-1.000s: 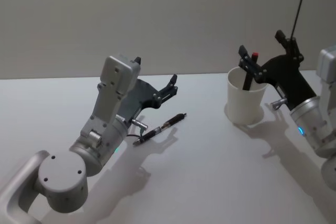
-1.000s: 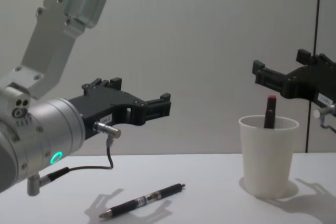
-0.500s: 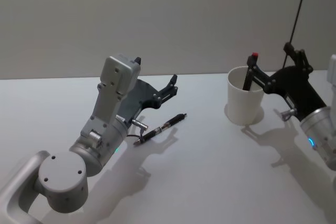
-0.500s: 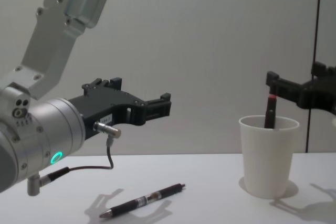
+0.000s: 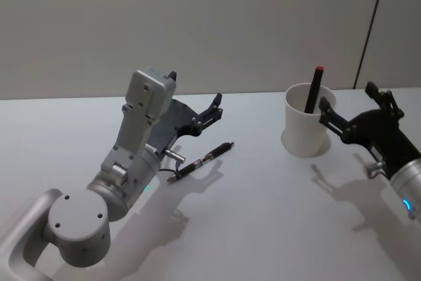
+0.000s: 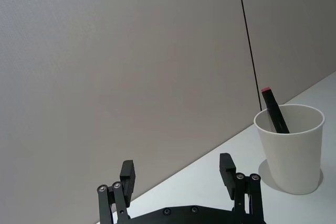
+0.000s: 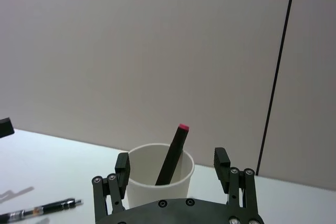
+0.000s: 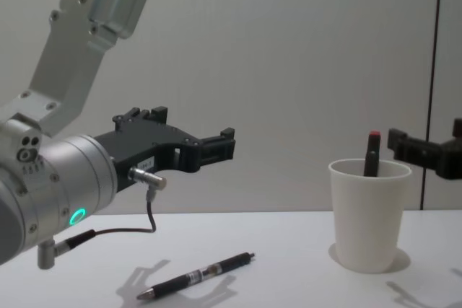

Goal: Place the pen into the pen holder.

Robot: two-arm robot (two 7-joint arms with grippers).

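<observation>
- A red-tipped pen (image 5: 314, 90) stands tilted inside the pen holder (image 5: 306, 133), its lower end hidden in the cup and its red end poking above the rolled rim.
- The pen holder, a plain white paper cup, sits upright on the white bench (image 5: 263, 228), toward the robot's right side.
- The right pincer (image 5: 347, 97) hovers just beside the cup on its right, fingers spread wide and holding nothing (its wrist camera looks straight at the cup and the leaning pen between the two fingertips).
- A second pen (image 5: 200, 161), black with a metal band, lies flat on the bench well apart from the cup, toward the robot's left, its tip pointing back toward the robot.
- The left pincer (image 6: 177, 167) hangs above the bench, well above that lying pen without touching it, its fingers spread apart and empty.
- A cable loops from the left wrist down toward the bench beside the second pen.
- A plain grey wall (image 5: 197, 24) closes the scene behind.
</observation>
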